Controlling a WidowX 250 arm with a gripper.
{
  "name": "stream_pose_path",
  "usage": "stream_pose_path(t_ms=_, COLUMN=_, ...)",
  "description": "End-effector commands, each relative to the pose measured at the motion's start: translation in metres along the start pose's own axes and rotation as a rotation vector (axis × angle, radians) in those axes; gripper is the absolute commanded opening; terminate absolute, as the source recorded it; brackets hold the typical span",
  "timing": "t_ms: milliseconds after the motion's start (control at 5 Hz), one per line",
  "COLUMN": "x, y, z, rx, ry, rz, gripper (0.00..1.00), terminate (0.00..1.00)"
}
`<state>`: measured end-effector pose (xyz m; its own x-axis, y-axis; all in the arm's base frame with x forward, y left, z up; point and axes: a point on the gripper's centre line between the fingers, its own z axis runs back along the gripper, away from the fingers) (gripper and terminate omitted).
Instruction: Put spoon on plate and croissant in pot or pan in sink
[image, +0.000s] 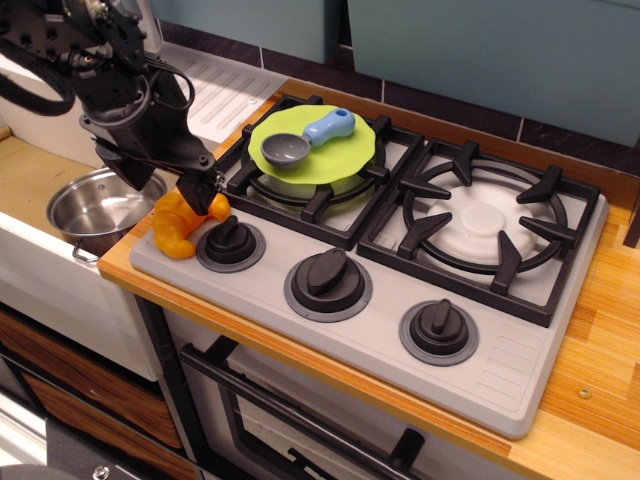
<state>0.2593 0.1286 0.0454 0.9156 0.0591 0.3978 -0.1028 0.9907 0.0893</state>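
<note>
Centre the gripper (196, 190) over the croissant (182, 221); the jaws are open; then lift toward the pot (102, 207).

Your gripper (196, 190) sits on the croissant (180, 224) beside the pot (97, 208); the spoon (308, 136) lies on the plate (340, 160).

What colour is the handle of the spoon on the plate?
Light blue; the spoon lies on the lime-green plate, clear in the observation.image view.
</note>
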Motion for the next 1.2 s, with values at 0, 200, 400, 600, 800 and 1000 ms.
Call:
stream_pose_path(t_ms=0, x=0.001, y=-0.001, z=-0.003, rx=0.009, ry=-0.036, rz=-0.001, gripper=1.0, terminate=0.0)
stream_pose_path(t_ms=200, x=-0.001, y=-0.003, z=-0.006, rx=0.007, ry=-0.033, rz=0.006, gripper=1.0, terminate=0.0)
stream_pose_path(t_ms=400, x=-0.002, y=-0.004, z=-0.009, rx=-0.004, ry=-0.029, rz=0.007, gripper=1.0, terminate=0.0)
stream_pose_path(t_ms=600, x=-0.003, y=-0.006, z=-0.014, rx=-0.013, ry=-0.029, rz=0.008, gripper=1.0, terminate=0.0)
stream_pose_path(t_ms=800, x=-0.001, y=-0.008, z=-0.009, rx=-0.025, ry=0.013, rz=0.013, gripper=0.0, terminate=0.0)
stream_pose_path(t_ms=1000, x=0.01, y=-0.007, z=0.006, rx=-0.067, ry=0.087, rz=0.014, gripper=0.0, terminate=0.0)
